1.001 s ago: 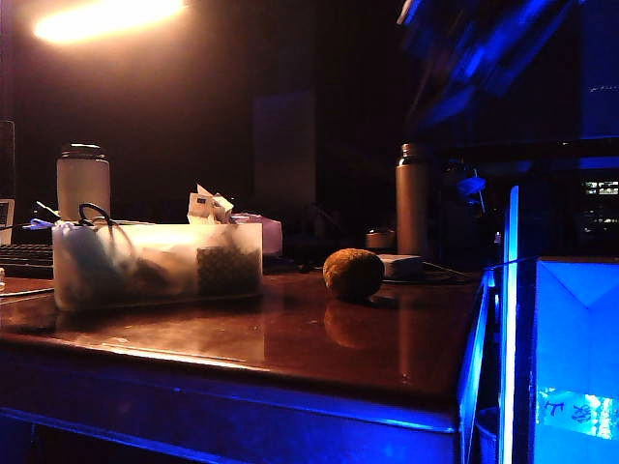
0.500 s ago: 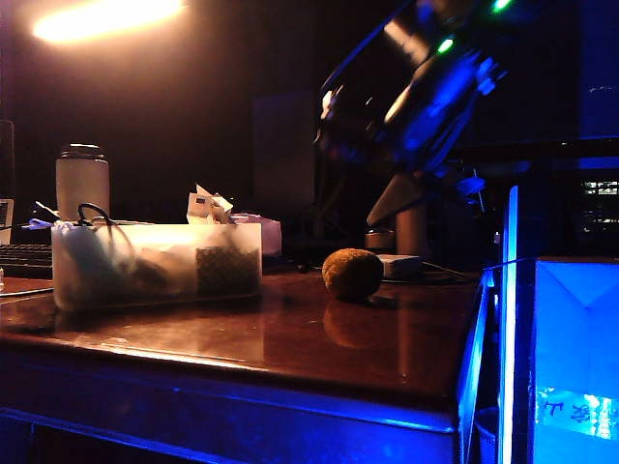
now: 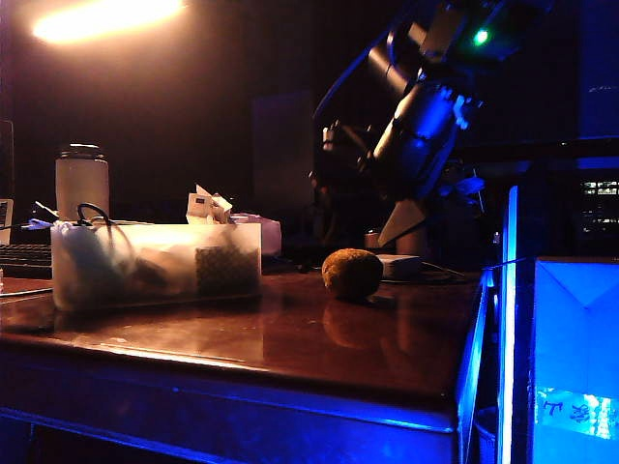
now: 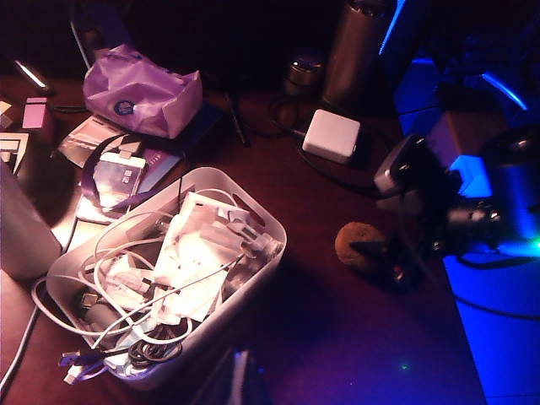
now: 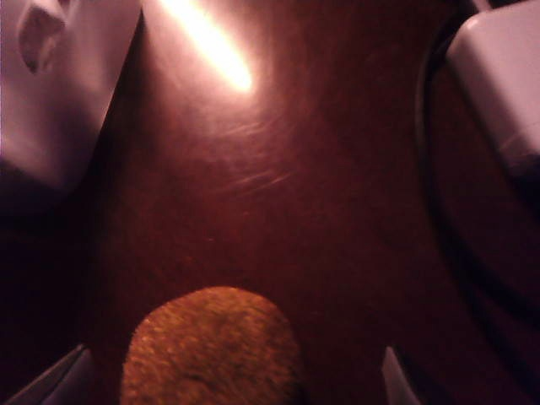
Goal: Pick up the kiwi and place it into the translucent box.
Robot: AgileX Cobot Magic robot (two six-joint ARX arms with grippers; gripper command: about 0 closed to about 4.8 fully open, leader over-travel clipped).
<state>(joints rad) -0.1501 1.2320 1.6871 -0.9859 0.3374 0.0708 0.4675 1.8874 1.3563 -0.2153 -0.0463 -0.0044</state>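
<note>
The kiwi (image 3: 352, 274) is a brown fuzzy oval lying on the dark wooden table (image 3: 290, 338), to the right of the translucent box (image 3: 155, 261). The box is full of white cables and packets (image 4: 181, 270). My right gripper (image 3: 372, 208) slants down from the upper right and hangs open just above the kiwi. In the right wrist view the kiwi (image 5: 211, 350) lies between the spread fingertips (image 5: 52, 378), apart from both. My left gripper (image 4: 239, 381) hovers above the box's near end. Only a dim sliver of it shows.
A white bottle (image 3: 82, 182) stands behind the box, and a metal flask (image 3: 413, 198) behind the kiwi. A flat white block (image 4: 332, 135) with a cable lies close by the kiwi. A purple bag (image 4: 139, 93) lies farther back. The table edge (image 3: 474, 338) and a blue-lit panel (image 3: 575, 358) are at the right.
The right arm has swung down from the upper right into view and now hangs over the kiwi. The kiwi, the box and the left arm have not moved.
</note>
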